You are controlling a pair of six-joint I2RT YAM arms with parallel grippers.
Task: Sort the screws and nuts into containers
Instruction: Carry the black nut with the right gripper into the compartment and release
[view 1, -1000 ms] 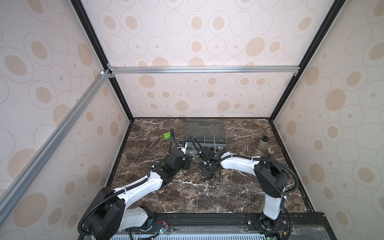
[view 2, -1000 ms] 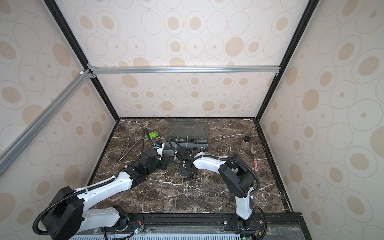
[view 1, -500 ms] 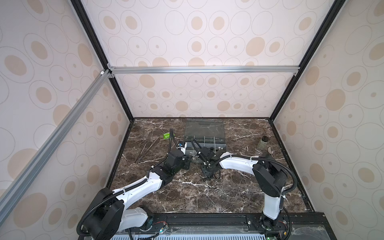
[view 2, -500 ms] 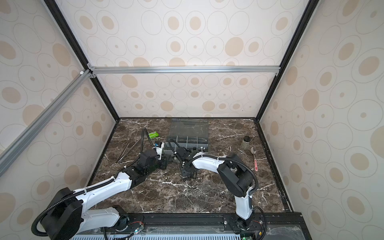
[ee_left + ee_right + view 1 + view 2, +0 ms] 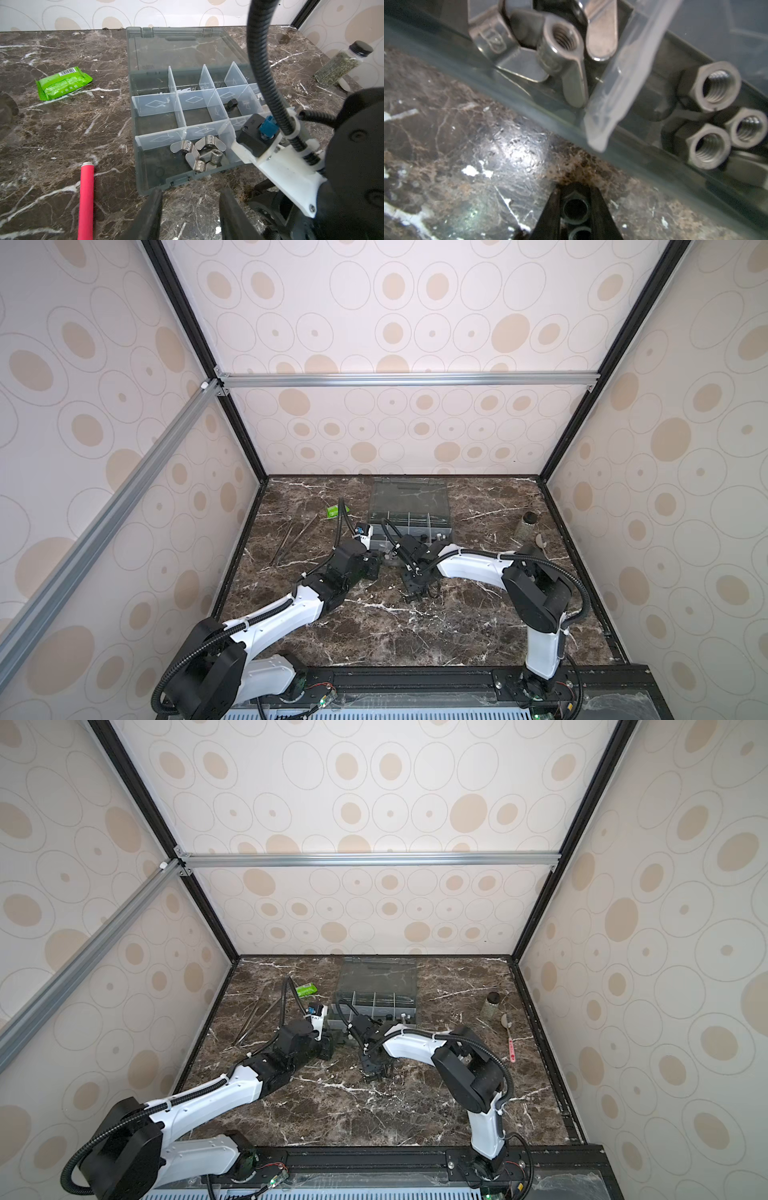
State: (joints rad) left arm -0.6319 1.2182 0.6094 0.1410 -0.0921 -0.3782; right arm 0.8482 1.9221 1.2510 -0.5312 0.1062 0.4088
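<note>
The grey organiser box [image 5: 409,510] [image 5: 376,990] lies open at the back centre, and its containers [image 5: 158,122] are divided by clear walls. Silver wing nuts [image 5: 199,151] [image 5: 560,52] fill a near compartment, and hex nuts [image 5: 716,85] lie in the one beside it. My right gripper [image 5: 575,190] [image 5: 415,593] points down at the marble before the box, shut on a dark hex nut [image 5: 575,207]. A second nut [image 5: 579,232] sits just behind it between the fingers. My left gripper [image 5: 191,193] [image 5: 376,568] is open and empty at the box's near edge. Screws are hidden.
A green packet [image 5: 333,512] [image 5: 62,83] and metal tweezers [image 5: 291,537] lie left of the box. A red rod [image 5: 86,199] lies near the left gripper. A black-capped jar [image 5: 525,524] and a pink-handled tool [image 5: 512,1048] are at the right wall.
The right gripper's jaws have closed in on the hex nut. Both arms have stayed almost where they were.
</note>
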